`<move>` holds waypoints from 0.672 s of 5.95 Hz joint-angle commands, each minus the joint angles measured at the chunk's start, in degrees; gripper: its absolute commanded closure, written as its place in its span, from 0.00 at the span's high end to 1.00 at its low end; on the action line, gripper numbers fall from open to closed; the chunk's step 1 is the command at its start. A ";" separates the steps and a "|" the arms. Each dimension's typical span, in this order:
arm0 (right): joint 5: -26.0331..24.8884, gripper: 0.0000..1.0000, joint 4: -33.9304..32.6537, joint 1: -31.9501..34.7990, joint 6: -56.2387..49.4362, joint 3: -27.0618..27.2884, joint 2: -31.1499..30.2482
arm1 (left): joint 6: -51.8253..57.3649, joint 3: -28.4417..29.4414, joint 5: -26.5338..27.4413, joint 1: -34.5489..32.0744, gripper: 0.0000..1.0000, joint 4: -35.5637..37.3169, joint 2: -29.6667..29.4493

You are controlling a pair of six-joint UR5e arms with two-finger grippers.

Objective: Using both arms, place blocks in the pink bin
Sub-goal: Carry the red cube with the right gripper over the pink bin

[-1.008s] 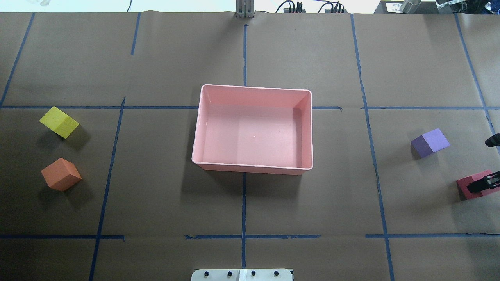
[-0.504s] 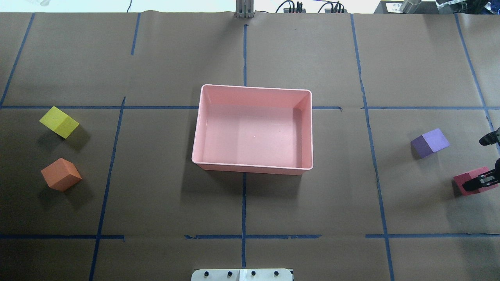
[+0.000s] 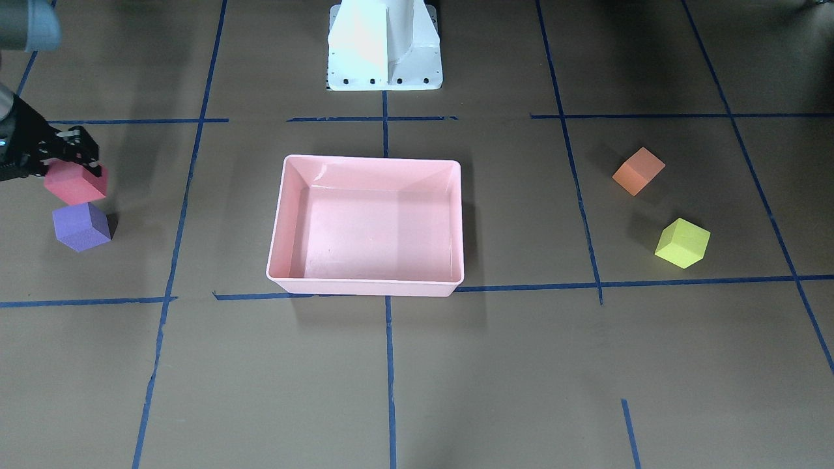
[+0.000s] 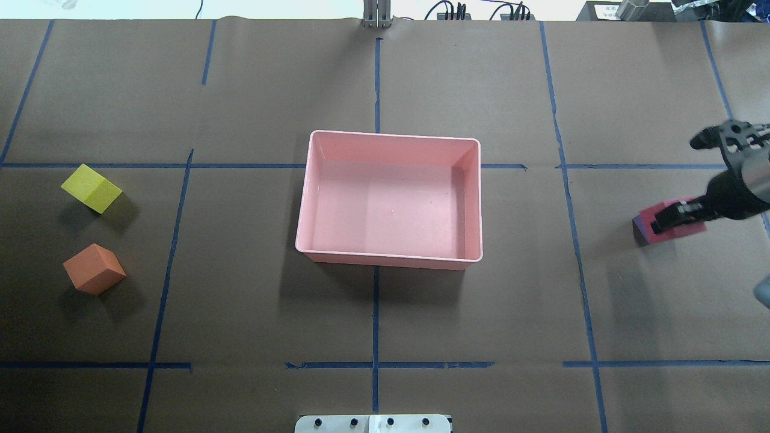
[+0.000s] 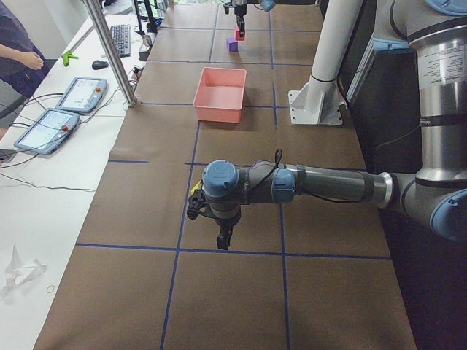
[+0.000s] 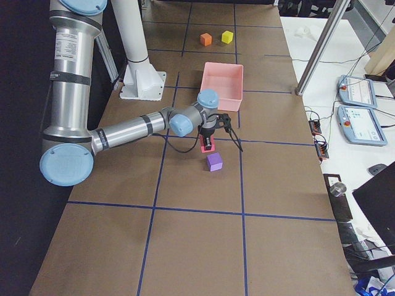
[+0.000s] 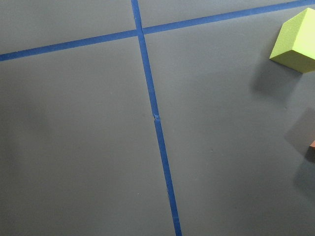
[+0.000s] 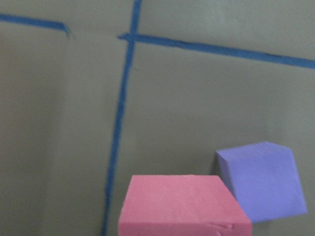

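- One pink bin point(image 4: 391, 136); all four blocks lie outside it.
- Two blocks on the bin's left-arm side, both on the table: orange block point(image 3: 638, 170), yellow-green block point(image 3: 681, 243).
- Two on its right-arm side: purple block point(image 3: 79, 226) on the table; red block point(image 3: 75, 184) pinched by the right gripper point(image 3: 85, 163), raised.
- Left gripper point(image 5: 224, 237): well apart from the bin; spread or pressed together, cannot tell.

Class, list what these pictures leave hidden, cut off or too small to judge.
Purple block: overhead view, mostly covered by the red block held in the right gripper.
Left gripper: only the left side view shows it.
Orange block: left wrist view, cut by the right edge.
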 commanded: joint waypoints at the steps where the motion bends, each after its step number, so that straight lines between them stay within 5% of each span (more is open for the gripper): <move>1: -0.75 0.65 -19.17 -5.13 14.29 0.11 22.35 | 0.00 -0.29 -0.18 0.07 1.00 -0.21 -0.09; 4: -10.74 0.74 -21.55 -15.52 36.11 -12.59 43.76 | -0.43 -3.54 -0.26 0.42 1.00 -0.38 -0.35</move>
